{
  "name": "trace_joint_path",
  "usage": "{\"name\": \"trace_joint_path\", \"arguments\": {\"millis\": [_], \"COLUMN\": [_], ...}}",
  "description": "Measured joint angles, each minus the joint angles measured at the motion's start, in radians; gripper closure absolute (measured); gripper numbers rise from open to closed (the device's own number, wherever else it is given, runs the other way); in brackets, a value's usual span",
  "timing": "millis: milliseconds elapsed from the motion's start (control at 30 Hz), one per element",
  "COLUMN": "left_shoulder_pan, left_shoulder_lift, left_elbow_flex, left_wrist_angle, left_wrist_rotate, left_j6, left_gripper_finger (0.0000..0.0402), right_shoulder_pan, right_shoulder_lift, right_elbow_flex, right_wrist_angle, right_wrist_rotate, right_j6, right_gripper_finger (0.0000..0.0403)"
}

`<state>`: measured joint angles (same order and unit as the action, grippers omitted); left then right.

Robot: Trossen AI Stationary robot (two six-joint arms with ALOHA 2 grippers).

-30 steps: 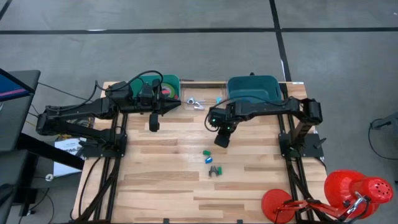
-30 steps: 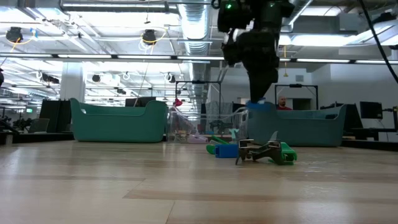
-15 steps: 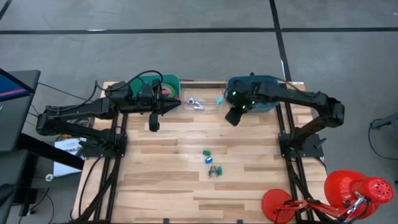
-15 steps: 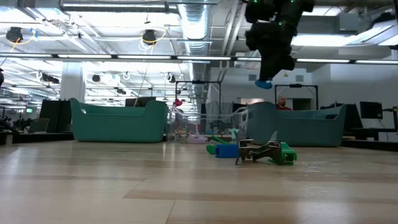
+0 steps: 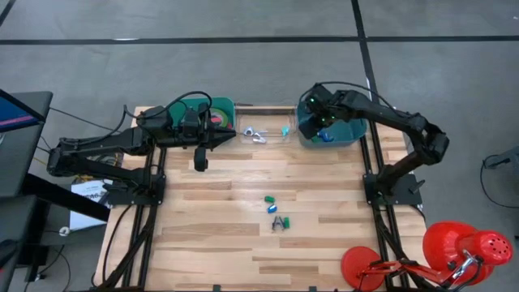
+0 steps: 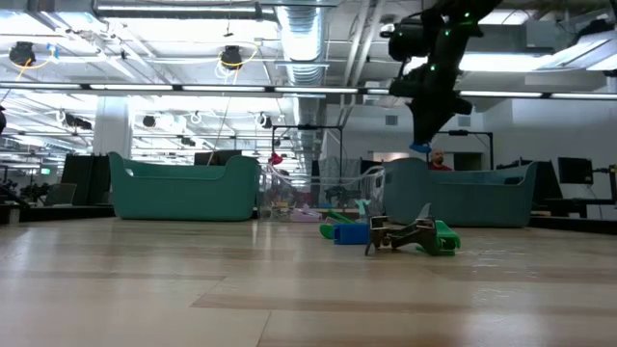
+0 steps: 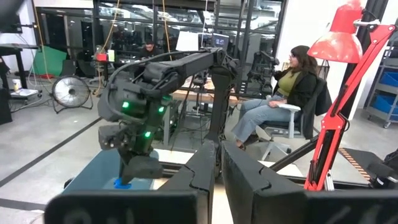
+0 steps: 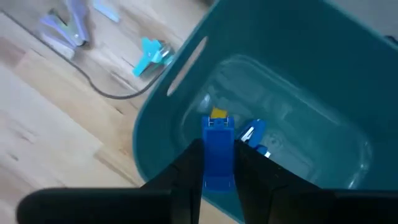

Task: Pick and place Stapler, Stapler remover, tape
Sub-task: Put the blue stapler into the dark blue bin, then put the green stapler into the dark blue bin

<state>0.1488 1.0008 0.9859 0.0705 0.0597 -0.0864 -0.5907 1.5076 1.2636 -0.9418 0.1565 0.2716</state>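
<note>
The right end effector [image 8: 217, 163] hangs over the teal bin [image 5: 350, 136] at the far right of the tabletop [image 5: 219, 211], its fingers clamped on a small blue stapler [image 8: 217, 149]. Another blue piece [image 8: 254, 135] lies inside the bin. The left end effector [image 5: 230, 135] rests at the far left, fingers together, beside a green tape roll [image 5: 217, 110] in the left bin. A green staple remover [image 5: 281, 221] and two small staplers [image 5: 271, 203] lie mid-tabletop. A clear tray [image 5: 261, 122] between the bins holds small items.
</note>
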Motion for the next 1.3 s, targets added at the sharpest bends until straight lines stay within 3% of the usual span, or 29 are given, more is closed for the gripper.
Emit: {"name": "trace_joint_path", "arguments": {"millis": [767, 1300], "left_shoulder_pan": [0.0, 0.0], "left_shoulder_lift": [0.0, 0.0], "left_elbow_flex": [0.0, 0.0], "left_wrist_angle": [0.007, 0.008], "left_wrist_rotate": [0.0, 0.0], "left_j6": [0.0, 0.0], "left_gripper_finger": [0.038, 0.038], "right_shoulder_pan": [0.021, 0.154], "right_shoulder_lift": [0.053, -0.03], "right_elbow_flex": [0.0, 0.0], "right_wrist_angle": [-0.005, -0.015], "right_wrist_rotate": [0.011, 0.026], "right_j6": [0.017, 0.018], "right_gripper_finger": [0.0329, 0.0197]}}
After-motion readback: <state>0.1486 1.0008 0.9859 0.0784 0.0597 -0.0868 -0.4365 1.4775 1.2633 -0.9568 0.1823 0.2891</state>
